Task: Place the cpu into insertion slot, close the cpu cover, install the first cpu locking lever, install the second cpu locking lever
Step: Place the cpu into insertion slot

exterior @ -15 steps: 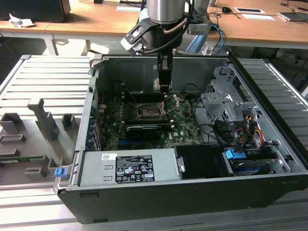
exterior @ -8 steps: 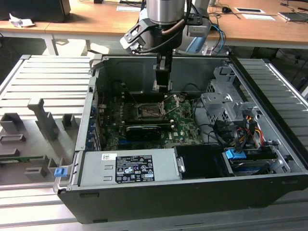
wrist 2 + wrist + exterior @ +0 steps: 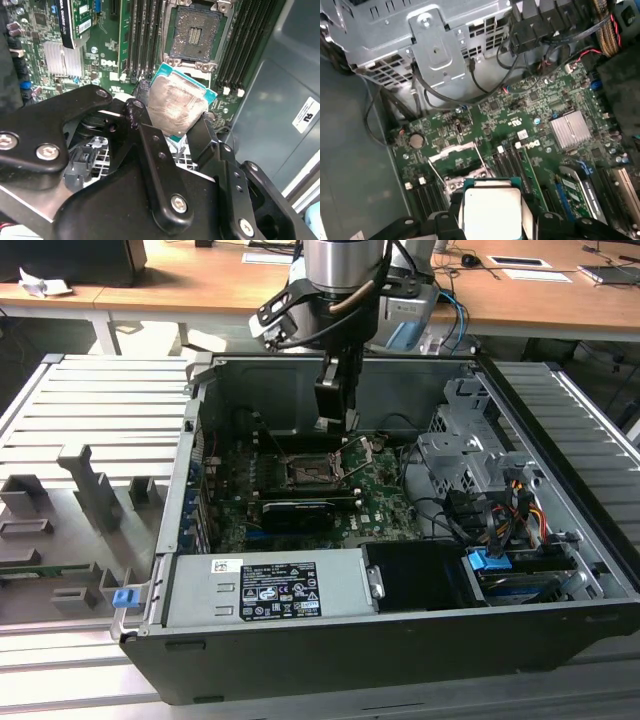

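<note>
Jaws w/ cpu (image 3: 177,107) clamped — empty socket (image 3: 194,31) in second wrist view.

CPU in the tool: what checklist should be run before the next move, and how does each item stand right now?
1. cpu gripped by the tool: ok, clamped at two opposite edges in both wrist views.
2. socket empty and uncovered: ok, bare contacts show.
3. locking levers raised clear: ok, both stand up off the motherboard.
4. cpu seated: not ok, it hangs above the board, short of the socket.
5. cpu corner orientation matched to the socket: cannot tell.
</note>
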